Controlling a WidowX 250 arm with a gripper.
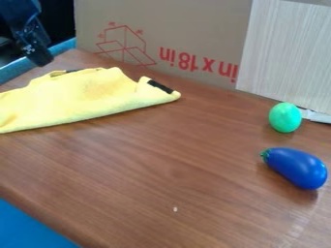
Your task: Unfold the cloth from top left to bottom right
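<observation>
The black arm comes from the upper left corner of the view, and its gripper [40, 56] hangs downward, a little tilted, near the far side of the yellow cloth [77, 94]; in the view, a small gap is between them. Whether the gripper is wide or narrow, I cannot tell, and also how high it is above the table [168, 160] I cannot tell. The cloth lies folded on the left part of the table and goes out of the view at the left edge. Its near edge makes a long, slanting line, rising to the right corner, where there is a black strip [159, 86]. Brown wood shows between this corner and the green egg-shaped object [285, 117], and also from the cloth to the near table edge, which runs slanting at the lower left. The blue toy eggplant [296, 167] lies at the right, nearer than the green object and well apart from the cloth. Behind the cloth, the cardboard [194, 29] stands along the far side, and the pale panel [284, 53] is standing at its right
</observation>
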